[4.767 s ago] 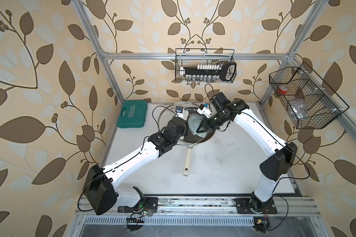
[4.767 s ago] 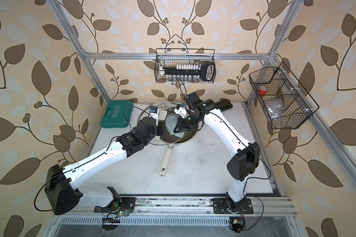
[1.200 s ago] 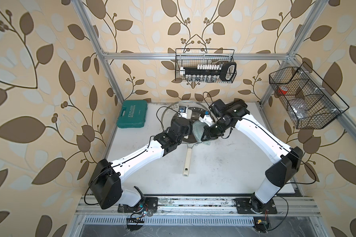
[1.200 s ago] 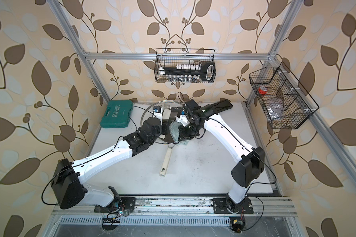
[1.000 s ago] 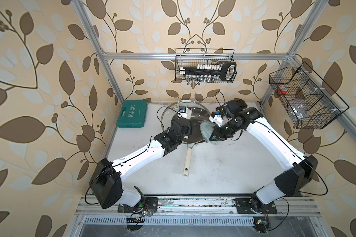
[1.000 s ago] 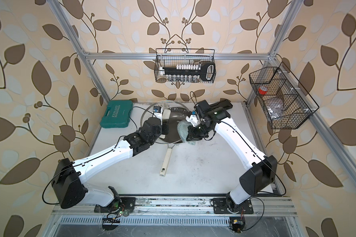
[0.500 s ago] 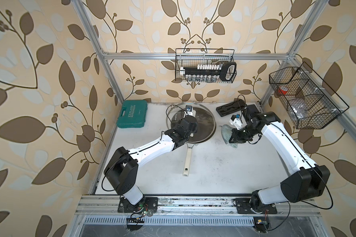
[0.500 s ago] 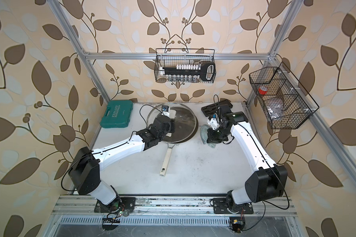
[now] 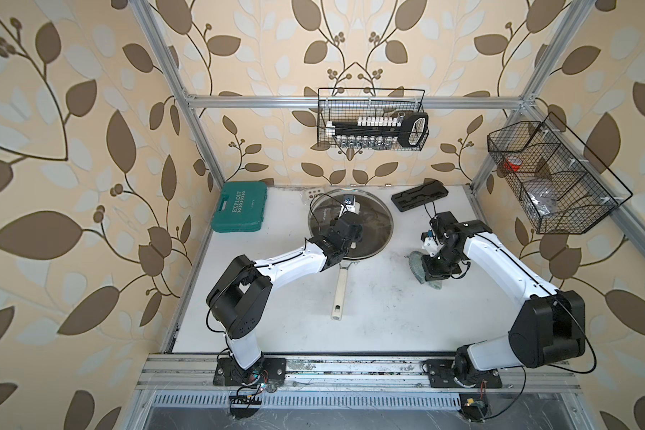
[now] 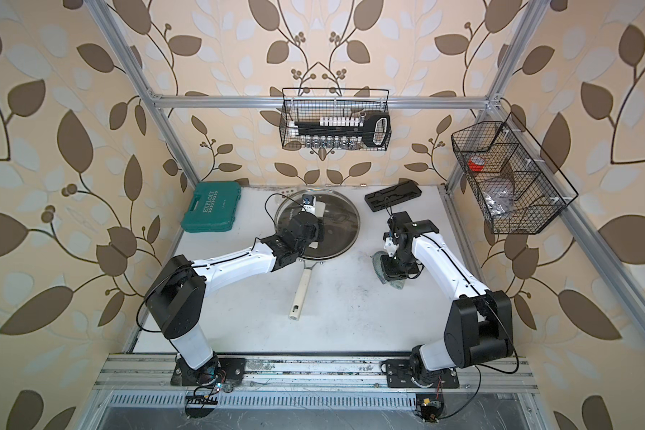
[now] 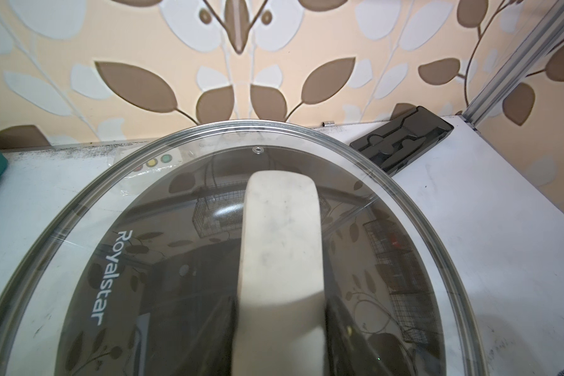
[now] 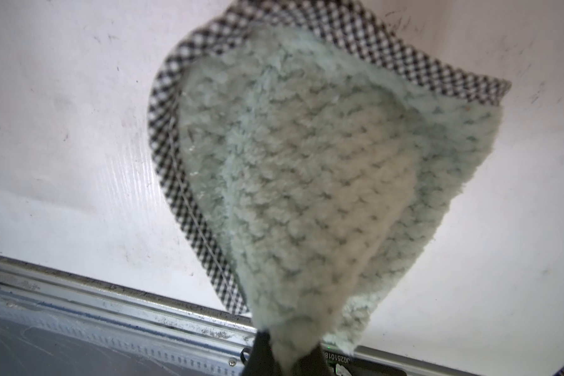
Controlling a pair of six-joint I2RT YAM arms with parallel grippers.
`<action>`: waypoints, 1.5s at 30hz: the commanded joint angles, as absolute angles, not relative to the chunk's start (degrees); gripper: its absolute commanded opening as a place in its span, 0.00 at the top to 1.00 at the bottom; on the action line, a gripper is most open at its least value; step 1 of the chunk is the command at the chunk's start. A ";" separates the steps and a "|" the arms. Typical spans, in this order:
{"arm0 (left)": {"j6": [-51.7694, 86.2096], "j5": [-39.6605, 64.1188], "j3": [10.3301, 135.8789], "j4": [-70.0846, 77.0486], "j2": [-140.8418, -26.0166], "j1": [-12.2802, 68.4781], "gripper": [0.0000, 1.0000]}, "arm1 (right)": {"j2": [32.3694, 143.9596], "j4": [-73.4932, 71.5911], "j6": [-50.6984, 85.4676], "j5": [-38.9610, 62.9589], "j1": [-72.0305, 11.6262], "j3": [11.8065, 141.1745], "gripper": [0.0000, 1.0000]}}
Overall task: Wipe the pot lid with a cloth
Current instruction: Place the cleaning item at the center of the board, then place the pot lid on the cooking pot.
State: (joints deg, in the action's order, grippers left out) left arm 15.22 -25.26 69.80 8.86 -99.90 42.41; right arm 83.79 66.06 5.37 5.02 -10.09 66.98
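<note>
Left gripper clamps handle of lid. We judge lid heavy, stiff, slick glass, breakable; bar is only sound hold.

Right gripper pinches cloth by corner. Cloth soft, light, limp; hangs well right of lid.

Wrist view alone shows us checked backing. Top views alone show lid sitting on pan.

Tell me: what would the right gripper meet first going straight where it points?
The right gripper's held cloth hangs ahead; past that, probably the bare white table. Depth is unclear.
</note>
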 commanded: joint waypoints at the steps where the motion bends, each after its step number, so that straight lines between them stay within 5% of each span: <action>1: 15.27 -26.89 76.38 25.24 -97.36 42.45 1.00 | 85.41 63.33 7.86 3.16 -10.42 65.42 1.00; 12: 17.75 -28.47 76.79 22.35 -97.71 41.92 1.00 | 90.99 62.25 10.81 3.35 -14.83 64.11 0.93; 15: 18.17 -28.29 76.81 21.97 -97.91 41.92 1.00 | 91.57 62.83 10.70 3.59 -15.08 64.31 0.76; 20: 18.84 -28.65 76.76 21.31 -98.09 41.93 1.00 | 91.07 63.58 10.59 3.64 -15.03 64.40 0.65; 21: 19.06 -28.65 76.80 21.13 -98.23 41.84 1.00 | 90.92 63.71 10.56 3.67 -15.06 64.51 0.60; 22: 19.41 -28.52 76.81 21.03 -98.18 41.77 1.00 | 90.77 64.09 10.55 3.80 -15.09 64.68 0.41; 23: 19.80 -28.40 76.81 20.69 -98.26 41.75 1.00 | 90.55 64.36 10.46 3.87 -15.08 64.99 0.02; 45: 20.52 -28.85 75.32 20.95 -99.31 41.50 1.00 | 70.13 53.78 14.19 -2.33 -14.96 65.96 0.01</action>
